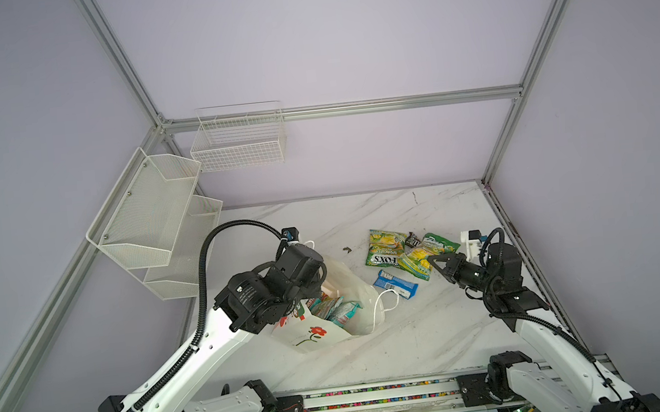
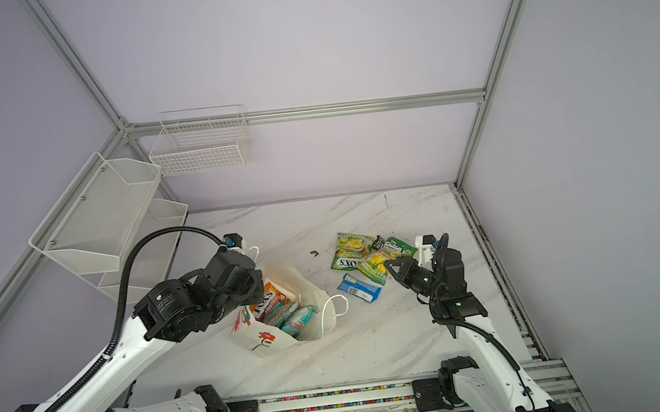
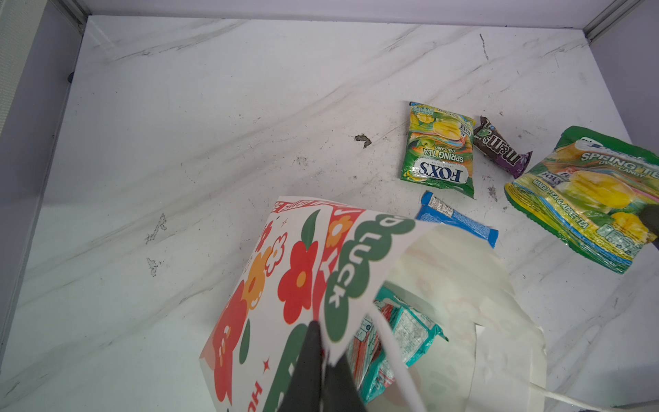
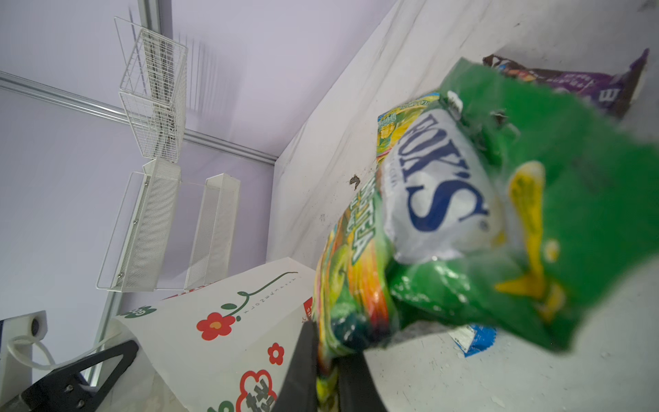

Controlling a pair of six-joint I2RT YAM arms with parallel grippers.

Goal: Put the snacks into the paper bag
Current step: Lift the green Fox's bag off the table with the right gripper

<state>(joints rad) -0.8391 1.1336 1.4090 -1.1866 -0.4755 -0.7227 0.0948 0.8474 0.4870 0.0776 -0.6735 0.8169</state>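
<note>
Desk (image 1: 416, 331): white marble look, grey veins. Paper bag (image 1: 321, 337) sits left of centre. To its right, lying flat: green-yellow Fox's packet (image 1: 383, 247), M&M's packet (image 1: 412, 240) just beside it, blue bar wrapper (image 1: 396, 283) nearer. Small dark scrap (image 1: 346, 249) lies apart

Two green-yellow packets (image 3: 438, 149); one M&M's packet (image 3: 501, 148); one blue wrapper (image 3: 460, 219) — one paper bag (image 3: 285, 285) — two wall racks (image 1: 238, 141).
</note>
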